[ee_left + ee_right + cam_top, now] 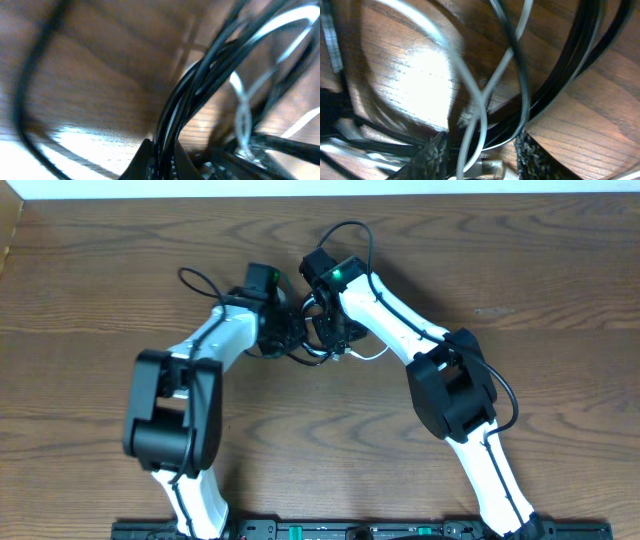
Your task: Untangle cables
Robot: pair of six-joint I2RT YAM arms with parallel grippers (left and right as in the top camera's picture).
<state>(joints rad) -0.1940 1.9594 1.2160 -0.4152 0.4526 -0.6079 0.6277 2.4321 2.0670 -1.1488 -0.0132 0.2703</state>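
Note:
The cables lie bunched between the two wrists at mid-table. In the overhead view a black cable (300, 358) loops under the grippers and a white cable (368, 355) trails out to the right. My left gripper (162, 152) is shut on a bundle of black cable strands (200, 85), which rise from its jaws. A white cable (241, 102) loops just to their right. My right gripper (482, 155) has its fingers apart, and loops of the white cable (482, 95) and a small plug (490, 167) hang between them without being pinched. Black cable strands (580, 55) arc behind them.
Both arms lean in over the wooden table (520, 270), with their wrists nearly touching above the tangle. Thick black arm wires (200, 280) arch over the left arm and the right arm (350, 230). A pale strip runs along the table's far edge (320, 188).

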